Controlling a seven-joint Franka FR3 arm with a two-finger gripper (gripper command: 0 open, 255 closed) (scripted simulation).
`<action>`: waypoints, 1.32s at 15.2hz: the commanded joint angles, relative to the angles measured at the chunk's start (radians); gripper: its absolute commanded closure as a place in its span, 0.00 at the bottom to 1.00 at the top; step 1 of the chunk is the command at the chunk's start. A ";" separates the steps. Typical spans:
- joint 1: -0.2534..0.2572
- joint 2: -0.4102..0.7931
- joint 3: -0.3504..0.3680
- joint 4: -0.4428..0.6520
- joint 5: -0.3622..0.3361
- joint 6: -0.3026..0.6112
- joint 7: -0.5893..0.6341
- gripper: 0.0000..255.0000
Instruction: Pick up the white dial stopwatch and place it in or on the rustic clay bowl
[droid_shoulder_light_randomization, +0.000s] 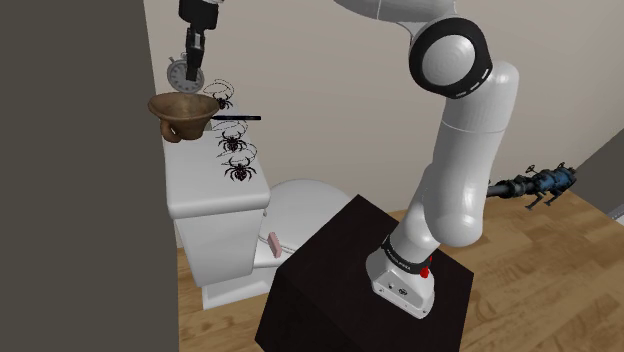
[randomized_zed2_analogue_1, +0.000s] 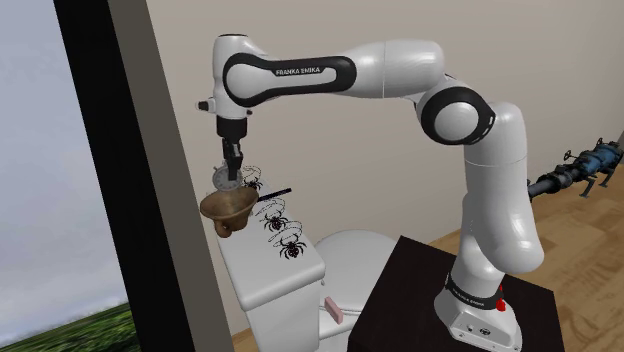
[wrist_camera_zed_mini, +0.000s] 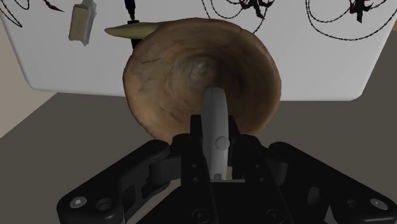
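One downturned claw (droid_shoulder_light_randomization: 196, 78) with stopwatch (droid_shoulder_light_randomization: 180, 74) above bowl (droid_shoulder_light_randomization: 180, 108)

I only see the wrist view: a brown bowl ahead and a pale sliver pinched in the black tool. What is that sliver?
Observer: The shoulder view shows a round white-dial stopwatch, edge-on to you, clamped in the black tool.
Operator: What's the bowl standing on?
Observer: The brown clay bowl sits on top of a white toilet tank.
Operator: Is the watch inside the bowl?
Observer: No, it hangs just above the rim.
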 joint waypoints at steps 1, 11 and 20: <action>0.001 -0.004 0.000 -0.037 0.000 0.033 -0.002 1.00; 0.002 -0.008 0.000 -0.080 0.001 0.072 -0.005 1.00; -0.002 -0.013 -0.001 -0.020 0.000 0.008 -0.004 0.00</action>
